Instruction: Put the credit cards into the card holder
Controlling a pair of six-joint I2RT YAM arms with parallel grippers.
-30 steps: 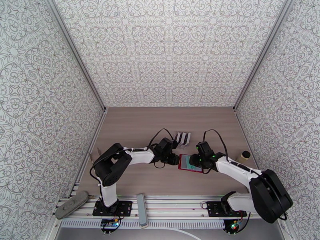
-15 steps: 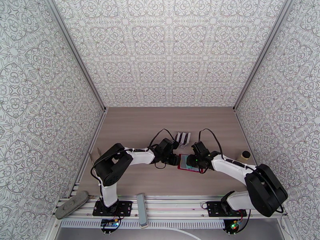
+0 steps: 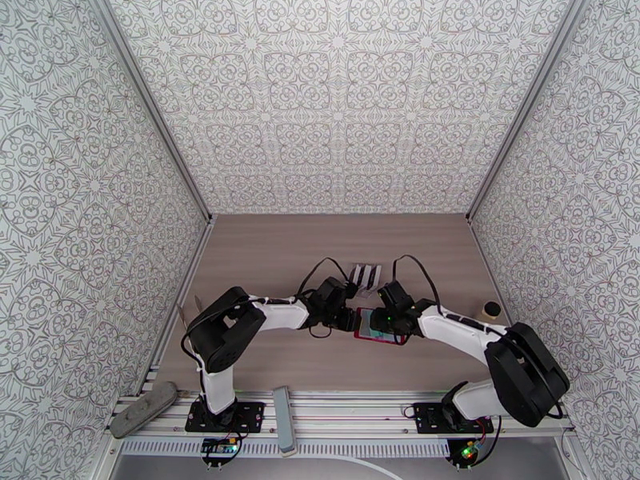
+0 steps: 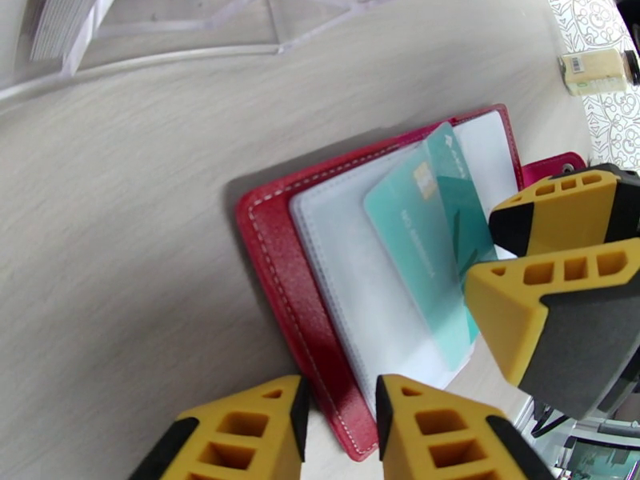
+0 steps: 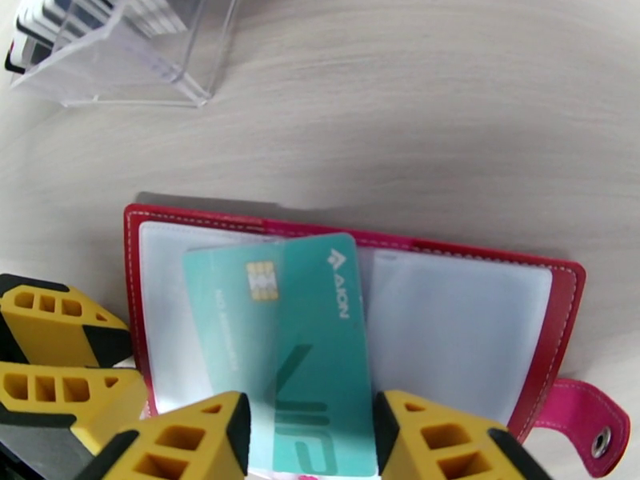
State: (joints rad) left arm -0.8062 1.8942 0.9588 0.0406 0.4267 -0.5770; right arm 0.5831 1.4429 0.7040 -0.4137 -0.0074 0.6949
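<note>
Now the right gripper [image 5: 312, 414] has its two yellow fingers partway apart, and it holds the teal card [image 5: 320, 338] between them by the card's near end. The card lies flat over the left half of the card holder [image 5: 564, 314]. Its left part looks cloudy, as if it is under the clear pocket there, while its right part is bright and bare. The gold chip faces up.

The card holder is a red wallet. It lies open and flat on the bench [image 3: 280, 250], about in the middle from left to right and closer to the near edge than to the far edge. Its pale clear pockets face up. Its pink snap tab [image 5: 588, 430] sticks out at the near right corner, just to the right of the right gripper.

The left gripper [image 4: 340, 390] has only a small gap between its fingers. Its tips come down at the wallet's left side, and the red edge runs through the gap, one finger on the bench side and one over the clear pocket. I cannot tell if it presses on the wallet. The two grippers are close together, with the wallet between them.

More cards [image 3: 366, 275] stand in a clear rack [image 5: 136, 66] just past the wallet's far edge.
</note>
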